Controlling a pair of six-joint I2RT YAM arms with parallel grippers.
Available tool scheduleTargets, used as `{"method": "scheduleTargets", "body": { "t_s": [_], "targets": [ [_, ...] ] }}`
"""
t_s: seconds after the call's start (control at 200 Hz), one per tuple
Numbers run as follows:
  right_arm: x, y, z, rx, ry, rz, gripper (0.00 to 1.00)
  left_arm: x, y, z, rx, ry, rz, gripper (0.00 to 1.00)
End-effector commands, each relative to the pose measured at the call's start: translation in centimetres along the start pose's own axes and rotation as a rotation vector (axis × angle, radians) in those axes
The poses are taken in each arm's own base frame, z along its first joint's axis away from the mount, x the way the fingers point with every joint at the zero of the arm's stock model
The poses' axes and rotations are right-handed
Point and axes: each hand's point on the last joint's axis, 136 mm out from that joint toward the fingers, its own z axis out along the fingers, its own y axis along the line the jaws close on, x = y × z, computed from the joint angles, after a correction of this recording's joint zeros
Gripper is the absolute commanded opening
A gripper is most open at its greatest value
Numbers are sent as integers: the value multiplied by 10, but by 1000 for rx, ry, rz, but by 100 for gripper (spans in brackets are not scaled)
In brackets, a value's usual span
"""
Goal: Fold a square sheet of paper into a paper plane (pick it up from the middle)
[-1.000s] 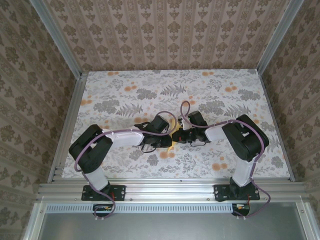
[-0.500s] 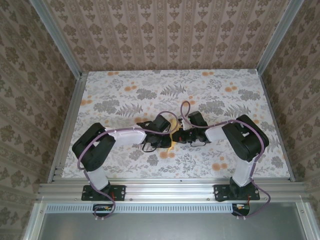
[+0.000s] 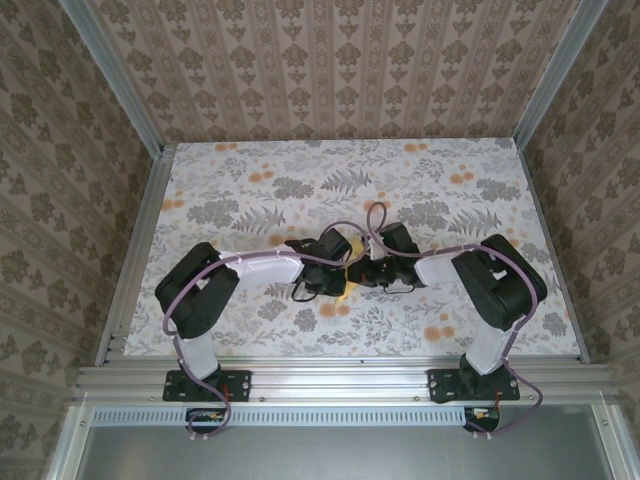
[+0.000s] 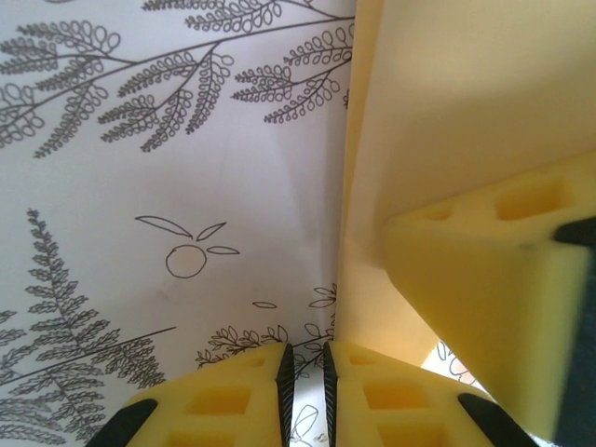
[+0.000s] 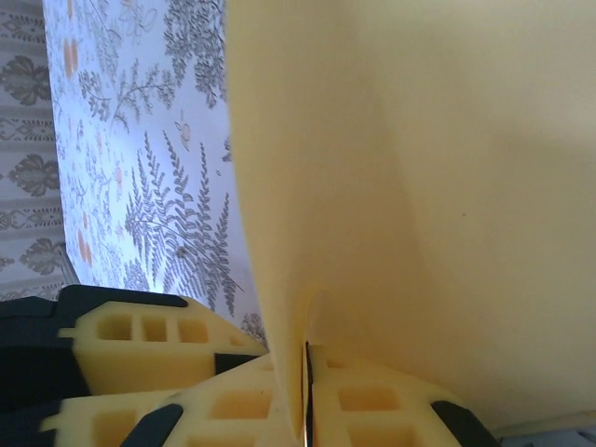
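The square sheet of paper (image 5: pixel 419 186) is plain yellow and stands curved up off the table, and my right gripper (image 5: pixel 305 349) is shut on a fold of it. From above, a small yellow corner of the paper (image 3: pixel 345 291) shows between the two wrists at the table's middle. In the left wrist view the paper (image 4: pixel 466 121) rises on the right, its left edge ending at my right-hand fingertip. My left gripper (image 4: pixel 308 349) stands open by a narrow slit, with table print showing through the gap. One of the right gripper's fingers (image 4: pixel 484 279) presses against the sheet beside it.
The floral tabletop (image 3: pixel 300 190) stretches behind the grippers up to the patterned back wall. Aluminium rails (image 3: pixel 140 250) edge the table at both sides and along the front. Purple cables (image 3: pixel 372 222) loop over both wrists.
Both arms have shifted a little to the right, the left elbow most. The grippers stay close together over the paper at the table's middle.
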Motion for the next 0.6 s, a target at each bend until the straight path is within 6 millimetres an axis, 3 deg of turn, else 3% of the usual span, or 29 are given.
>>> {"method": "scheduleTargets", "body": {
  "t_s": [0.0,0.23,0.595],
  "targets": [
    [-8,6,-11,19,-33,38,11,39,18,21,-96,153,41,21],
    [-3,-5,-9,64,-18,49,2,29,7,16,-55,113,34,21],
    [7,-7,-15,110,8,51,13,26,2,20,-44,119,27,22]
  ]
}}
